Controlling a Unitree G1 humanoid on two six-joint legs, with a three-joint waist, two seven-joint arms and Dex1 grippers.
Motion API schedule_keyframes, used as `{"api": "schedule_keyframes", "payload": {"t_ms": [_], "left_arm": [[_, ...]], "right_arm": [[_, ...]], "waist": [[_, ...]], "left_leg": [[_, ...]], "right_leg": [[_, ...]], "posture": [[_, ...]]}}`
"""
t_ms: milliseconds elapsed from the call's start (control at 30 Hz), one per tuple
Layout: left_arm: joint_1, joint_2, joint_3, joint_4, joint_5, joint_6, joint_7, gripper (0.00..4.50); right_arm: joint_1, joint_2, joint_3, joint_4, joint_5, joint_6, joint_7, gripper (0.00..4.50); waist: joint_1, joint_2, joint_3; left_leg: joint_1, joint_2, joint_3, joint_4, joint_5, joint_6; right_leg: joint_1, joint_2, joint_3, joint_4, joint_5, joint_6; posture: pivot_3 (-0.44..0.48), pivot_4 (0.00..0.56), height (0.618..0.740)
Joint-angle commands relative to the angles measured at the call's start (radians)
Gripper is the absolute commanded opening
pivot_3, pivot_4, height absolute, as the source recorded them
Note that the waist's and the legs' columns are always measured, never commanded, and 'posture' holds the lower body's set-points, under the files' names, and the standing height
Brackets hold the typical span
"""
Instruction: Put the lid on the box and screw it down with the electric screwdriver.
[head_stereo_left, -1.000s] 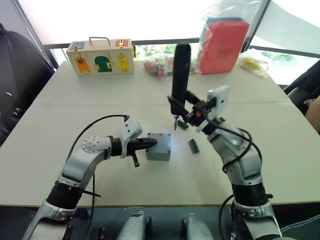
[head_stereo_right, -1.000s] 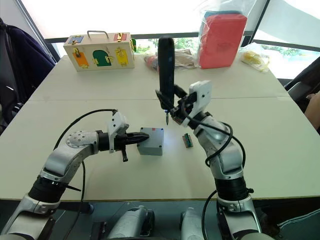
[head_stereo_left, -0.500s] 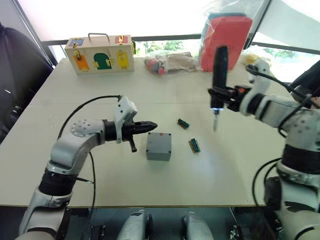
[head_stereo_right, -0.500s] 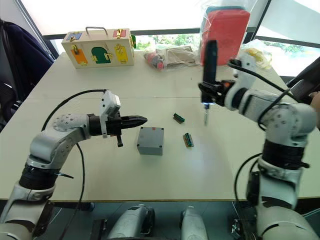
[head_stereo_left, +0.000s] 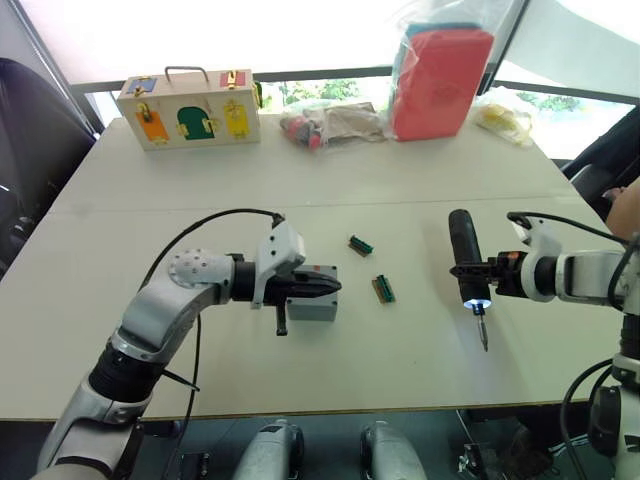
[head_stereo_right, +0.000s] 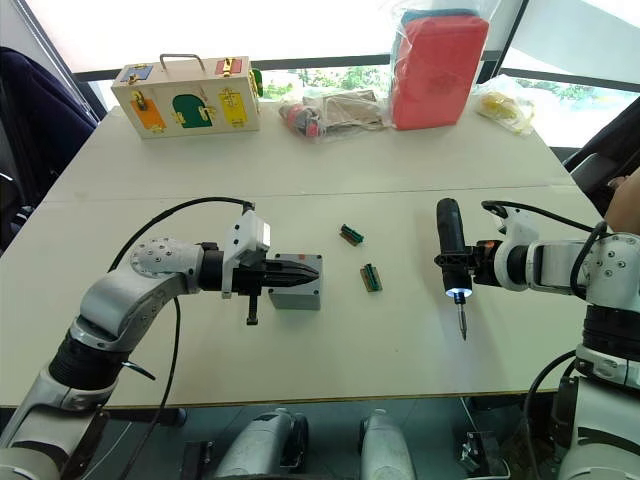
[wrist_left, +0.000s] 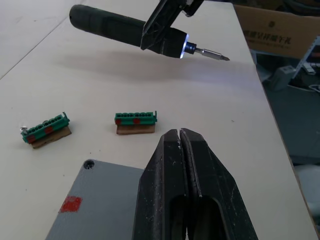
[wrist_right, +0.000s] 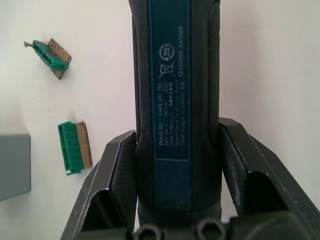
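Right arm has swung the electric screwdriver (head_stereo_left: 467, 257) out and down to hover low over the tabletop (head_stereo_left: 420, 180), well right of the box (head_stereo_right: 296, 284); right gripper (wrist_right: 175, 165) jaws clamped on it. Left gripper (wrist_left: 182, 170) jaws together, now resting over the box's lid (wrist_left: 95, 205), which looks already seated, we think. We'd set the screwdriver down on the table first, then let go of it.

The box (head_stereo_right: 296, 283) sits on the table (head_stereo_right: 320, 190), left of centre. Two connector pieces (head_stereo_right: 371, 277) lie just to its right, one behind the other. The electric screwdriver (head_stereo_right: 451, 254) is farther right, above the tabletop. A wooden box (head_stereo_right: 187, 94), a bag (head_stereo_right: 330, 108) and a pouch (head_stereo_right: 432, 66) line the far edge.
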Motion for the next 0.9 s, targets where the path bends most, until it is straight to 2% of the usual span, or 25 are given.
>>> {"api": "schedule_keyframes", "payload": {"t_ms": [33,133,300,367,433,467,533,633,733,833,900], "left_arm": [[0.011,0.004,0.007,-0.014,0.006,-0.020,0.006,0.00],[0.023,0.010,0.006,-0.004,0.017,-0.026,0.007,0.00],[0.028,0.007,0.012,0.001,0.021,-0.026,0.010,0.00],[0.031,0.012,0.007,0.004,0.029,-0.030,0.010,0.00],[0.035,0.020,0.003,0.006,0.039,-0.036,0.010,0.00],[0.038,0.022,0.007,0.008,0.039,-0.035,0.011,0.00],[0.040,0.031,0.021,0.013,0.038,-0.033,0.014,0.00],[0.041,0.046,0.058,0.023,0.020,-0.014,0.018,0.00],[0.019,0.070,0.170,0.052,-0.052,0.037,0.029,0.00],[-0.012,0.112,0.301,0.102,-0.129,0.092,0.030,0.00],[-0.022,0.158,0.342,0.135,-0.145,0.110,0.012,0.00]], "right_arm": [[-0.006,-0.041,0.018,-0.023,0.018,0.007,0.007,1.94],[0.010,-0.049,0.074,-0.059,-0.020,0.007,0.029,1.94],[0.022,-0.039,0.097,-0.054,-0.043,0.007,0.051,1.94],[0.018,-0.030,0.094,-0.041,-0.058,0.007,0.046,2.90],[0.021,-0.026,0.095,-0.040,-0.056,0.007,0.054,3.45],[0.025,-0.028,0.100,-0.050,-0.059,0.007,0.059,3.97],[0.025,-0.028,0.100,-0.068,-0.072,0.007,0.062,4.45],[0.014,-0.032,0.097,-0.099,-0.106,-0.018,0.071,4.45],[-0.036,-0.055,0.081,-0.132,-0.124,-0.114,0.134,4.45],[-0.113,-0.028,0.003,-0.156,-0.042,-0.086,0.210,4.45],[-0.135,-0.006,-0.031,-0.179,-0.016,-0.089,0.233,4.45]], "waist": [[-0.001,0.000,0.000],[-0.001,0.000,0.001],[0.001,0.000,0.001],[0.000,0.000,0.001],[0.000,-0.001,0.001],[0.000,-0.001,0.001],[0.001,-0.001,0.001],[0.004,-0.001,0.001],[0.001,0.000,0.002],[-0.004,0.000,0.004],[-0.004,0.000,0.004]], "left_leg": [[-0.001,0.000,0.000,0.001,0.000,0.000],[-0.001,0.000,0.000,0.003,-0.001,0.001],[-0.001,0.000,0.000,0.004,-0.001,0.002],[-0.002,0.000,0.000,0.004,-0.001,0.002],[-0.001,0.000,0.000,0.004,-0.001,0.002],[-0.001,0.000,0.000,0.004,-0.001,0.002],[-0.001,0.000,-0.001,0.005,-0.001,0.002],[-0.001,0.000,-0.001,0.005,-0.001,0.002],[-0.001,0.000,-0.001,0.005,-0.001,0.002],[-0.002,0.000,-0.001,0.005,-0.001,0.002],[-0.002,0.000,-0.001,0.005,-0.001,0.002]], "right_leg": [[0.000,0.000,0.000,0.000,0.000,0.000],[0.000,0.000,0.000,0.001,0.000,0.000],[0.000,0.000,-0.001,0.001,0.000,0.000],[0.000,0.000,-0.001,0.001,0.000,0.000],[0.000,0.000,-0.001,0.001,0.000,0.000],[0.001,0.000,-0.001,0.001,0.000,0.000],[0.001,0.000,-0.001,0.001,0.000,0.000],[0.001,0.000,-0.001,0.001,0.000,0.000],[0.001,0.000,-0.001,0.001,0.000,0.000],[-0.001,0.001,-0.002,0.002,0.000,0.001],[-0.002,0.002,-0.002,0.003,0.000,0.001]], "posture": [[0.000,0.150,0.740],[0.000,0.150,0.740],[0.000,0.150,0.740],[0.000,0.150,0.740],[0.000,0.150,0.740],[0.000,0.150,0.740],[0.000,0.150,0.740],[0.000,0.150,0.740],[0.000,0.150,0.740],[0.000,0.150,0.740],[0.000,0.150,0.740]]}}
